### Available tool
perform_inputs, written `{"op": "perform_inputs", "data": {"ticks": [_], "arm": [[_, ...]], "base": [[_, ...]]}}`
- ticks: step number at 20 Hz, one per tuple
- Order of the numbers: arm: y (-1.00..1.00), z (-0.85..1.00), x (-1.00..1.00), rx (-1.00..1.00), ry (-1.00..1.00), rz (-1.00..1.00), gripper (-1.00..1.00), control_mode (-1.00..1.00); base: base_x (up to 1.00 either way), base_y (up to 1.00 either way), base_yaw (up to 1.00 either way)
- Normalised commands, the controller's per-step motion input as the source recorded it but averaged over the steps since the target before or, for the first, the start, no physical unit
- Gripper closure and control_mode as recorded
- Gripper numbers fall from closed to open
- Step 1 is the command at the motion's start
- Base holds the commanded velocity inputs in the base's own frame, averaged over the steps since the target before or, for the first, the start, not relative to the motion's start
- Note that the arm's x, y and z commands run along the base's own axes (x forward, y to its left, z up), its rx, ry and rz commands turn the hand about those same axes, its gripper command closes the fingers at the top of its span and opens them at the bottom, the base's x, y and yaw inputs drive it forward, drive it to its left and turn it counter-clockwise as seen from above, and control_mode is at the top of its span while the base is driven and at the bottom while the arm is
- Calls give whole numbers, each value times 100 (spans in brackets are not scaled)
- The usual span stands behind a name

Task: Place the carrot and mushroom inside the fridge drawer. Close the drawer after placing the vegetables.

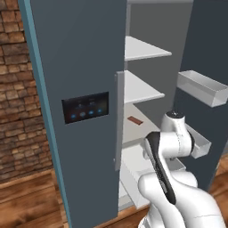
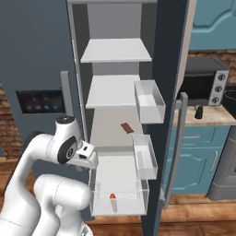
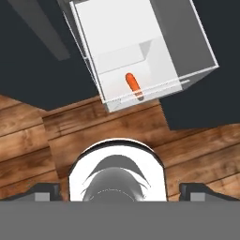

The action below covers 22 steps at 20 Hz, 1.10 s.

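Note:
The fridge drawer (image 2: 120,206) stands pulled out at the bottom of the open dark grey fridge. The carrot (image 2: 113,197) lies on its floor near the front wall. In the hand view I look straight down on the drawer (image 3: 115,58), with the carrot (image 3: 133,84) close to its front rim. My gripper (image 2: 87,157) hangs in front of the drawer, clear of it. Its fingertips (image 3: 44,190) stand wide apart with nothing between them, so it is open. The mushroom is out of view. From the left base view, part of the drawer (image 1: 131,167) shows behind my arm.
Two white door trays (image 2: 150,102) (image 2: 144,157) jut from the open right door beside the drawer. A small flat brown item (image 2: 126,127) lies on a fridge shelf. The shut left door carries a control panel (image 1: 84,107). A toaster oven (image 2: 203,80) sits on the right counter.

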Motion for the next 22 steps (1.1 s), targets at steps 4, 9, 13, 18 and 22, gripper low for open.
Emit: {"op": "perform_inputs", "data": {"ticks": [4,9,13,18,22], "arm": [[0,0,0,0,0,0,-100,100],[0,0,0,0,0,0,-100,100],[0,0,0,0,0,0,-100,100],[0,0,0,0,0,0,-100,100],[0,0,0,0,0,0,-100,100]], "base": [[-100,-60,-12],[-98,-98,-15],[-33,-100,-10],[44,-98,1],[83,-86,9]]}}
